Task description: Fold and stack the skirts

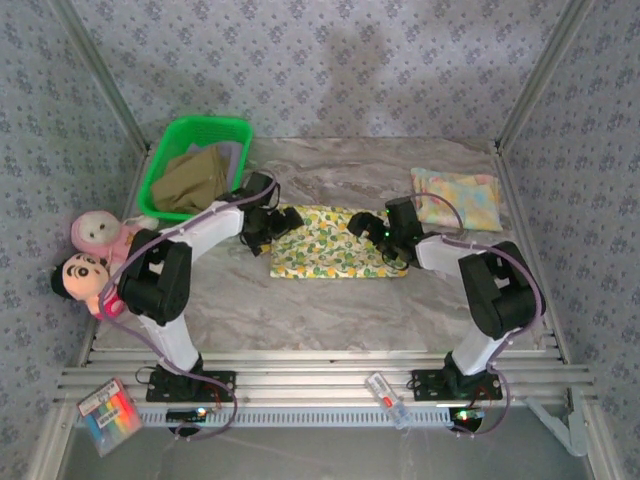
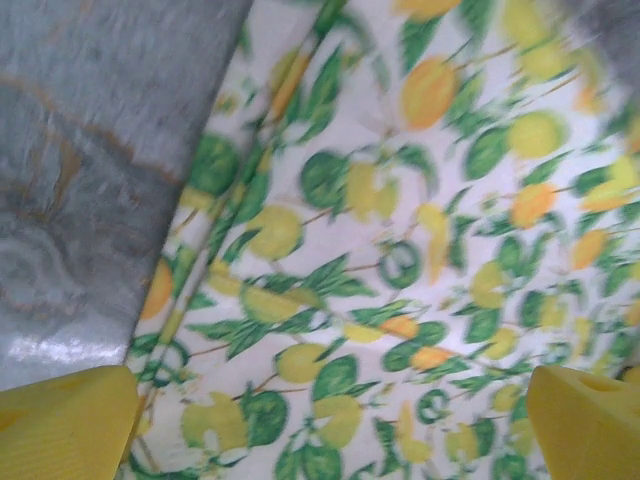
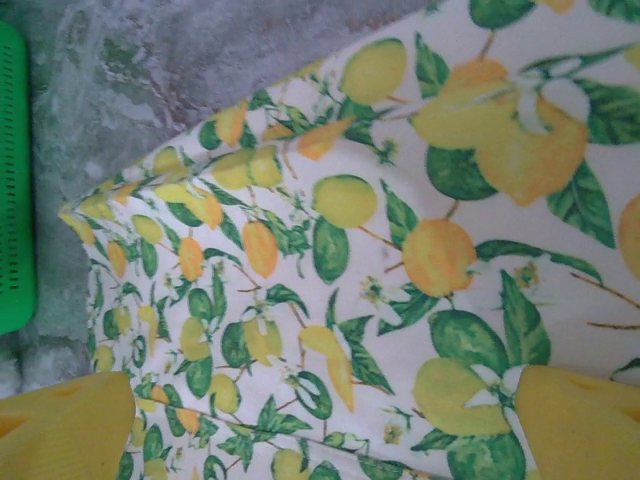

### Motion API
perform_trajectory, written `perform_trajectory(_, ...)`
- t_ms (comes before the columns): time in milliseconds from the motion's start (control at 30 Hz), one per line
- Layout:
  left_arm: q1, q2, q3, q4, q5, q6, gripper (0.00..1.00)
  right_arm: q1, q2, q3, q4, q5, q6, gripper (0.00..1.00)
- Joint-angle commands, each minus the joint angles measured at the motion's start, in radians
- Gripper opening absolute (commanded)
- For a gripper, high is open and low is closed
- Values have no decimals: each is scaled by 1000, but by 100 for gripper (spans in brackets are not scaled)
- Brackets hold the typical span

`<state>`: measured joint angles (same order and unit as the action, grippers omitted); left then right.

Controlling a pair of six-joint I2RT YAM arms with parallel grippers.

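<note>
So the yellow-green lemon-print cloth skirt (image 1: pixel 335 243) lies flat mid-desk (image 1: pixel 300 300), with the left gripper (image 1: pixel 266 224) and right gripper (image 1: pixel 372 227) both spread wide over its ends. Risk imo: they pinch unevenly or catch just one layer, and the fold goes skewed.

Blue-grey floral wallpaper walls (image 1: pixel 330 60), grey, perhaps marble-look tabletop (image 1: pixel 300 300), alu rails (image 1: pixel 320 375) at front

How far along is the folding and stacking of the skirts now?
Looks done: the pastel skirt lies folded at the far right. In hand: the lemon-print skirt lies in the middle, left gripper and right gripper open over its ends. Still to do: the olive skirt and what looks like a lavender skirt sit in the green basket; nothing is stacked yet.
</note>
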<state>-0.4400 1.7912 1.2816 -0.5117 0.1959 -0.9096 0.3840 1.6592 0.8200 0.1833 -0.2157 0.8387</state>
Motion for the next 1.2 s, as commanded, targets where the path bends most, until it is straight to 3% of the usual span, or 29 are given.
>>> perform_trajectory(0,2,28,102,26,80,36,100,8,-19,34,-17,-30,-54,99)
perform_trajectory(200,3,251,337,79,196,29,100,-14,40,107,-34,62,-41,97)
perform_trajectory(333,3,376,451,80,226,20,100,-44,69,140,-12,53,-52,97)
perform_trajectory(633,21,448,399,61,146,42,100,-111,121,187,-110,46,-96,97)
perform_trajectory(733,34,436,363,54,138,61,100,-124,119,179,-159,87,-86,97)
perform_trajectory(833,36,374,340,56,145,93,100,-134,63,129,-101,40,-106,97)
perform_trajectory(1100,-20,177,357,-82,12,211,99,-140,-234,-44,-248,206,-62,97)
perform_trajectory(1167,-51,160,377,-124,-8,234,94,-151,-296,-92,-287,222,-34,97)
